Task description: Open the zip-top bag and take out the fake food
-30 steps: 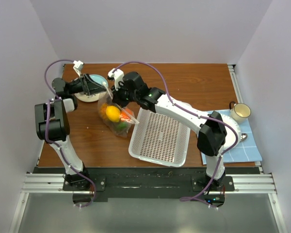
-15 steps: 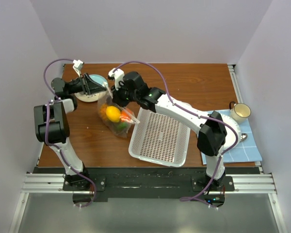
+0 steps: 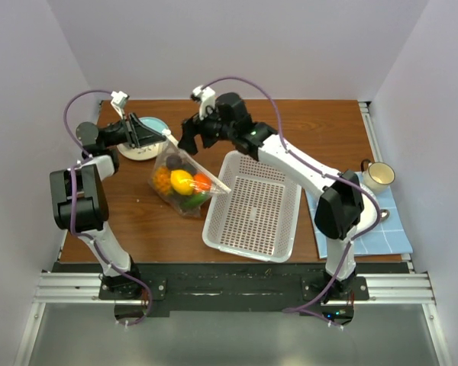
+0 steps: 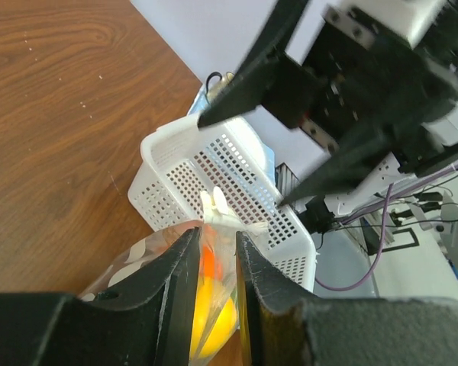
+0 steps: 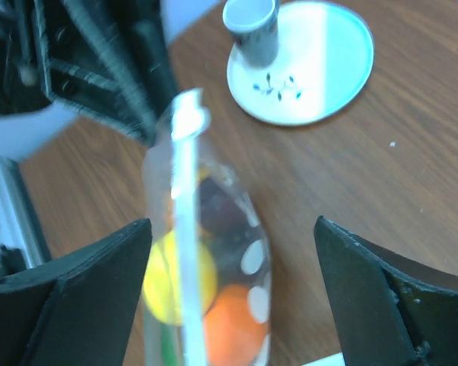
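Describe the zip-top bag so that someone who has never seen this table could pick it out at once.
On the brown wooden table, find the white perforated basket near the front middle. Just left of it is the zip-top bag, its far corner pinched by the left gripper. It alone is clear plastic with white dots, with yellow, orange and green fake food inside.

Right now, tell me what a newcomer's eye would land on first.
The zip-top bag of bright fake food stands out on the wooden table, left of the white basket. The left gripper pinches its top edge; the right gripper hangs open near it.
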Controlling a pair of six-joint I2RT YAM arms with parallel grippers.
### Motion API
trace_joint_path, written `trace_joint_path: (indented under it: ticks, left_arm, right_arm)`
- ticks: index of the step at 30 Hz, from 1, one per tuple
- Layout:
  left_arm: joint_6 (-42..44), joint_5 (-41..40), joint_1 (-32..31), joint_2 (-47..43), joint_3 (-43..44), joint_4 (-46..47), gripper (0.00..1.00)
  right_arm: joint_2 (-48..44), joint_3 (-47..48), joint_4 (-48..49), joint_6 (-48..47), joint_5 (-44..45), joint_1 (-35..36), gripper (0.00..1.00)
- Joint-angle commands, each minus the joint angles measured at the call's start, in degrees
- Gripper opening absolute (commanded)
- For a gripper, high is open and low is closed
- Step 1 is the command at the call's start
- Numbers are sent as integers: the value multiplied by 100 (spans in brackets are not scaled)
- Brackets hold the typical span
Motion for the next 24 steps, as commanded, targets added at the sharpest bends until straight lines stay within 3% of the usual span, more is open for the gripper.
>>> trace_joint_path:
  ticks: [1,6,11,14,16,17,20,24]
  left_arm:
    - [-166,1207,94,-463,-4,3420,30]
    - [-236,1207,138,-596,14,3411,30]
    - [-236,1215,155,-525,-4,3411,30]
    - [-184,1215,155,-473,-57,3411,31]
    - [-183,1207,147,-385,-92,3420,38]
    - [-183,1207,147,-350,-135,3428,49]
    - [-78,1215,155,-236,-284,3411,64]
    - [186,1215,155,36,-399,3420,66]
  right_arm:
    - [177,436,1107,1079,-1692,-551,84]
    - [811,578,2705,2650,-2993,-754,69]
    - [689,289,2859,2751,-3198,-763,64]
    - [522,24,2692,2522,-3198,-763,66]
    - [460,-55,2692,2495,-3215,-763,67]
    - [443,-90,2666,2478,-3181,-763,67]
    - [495,-20,2534,2364,-3084,-763,67]
    - [653,112,2428,2398,-3049,-763,66]
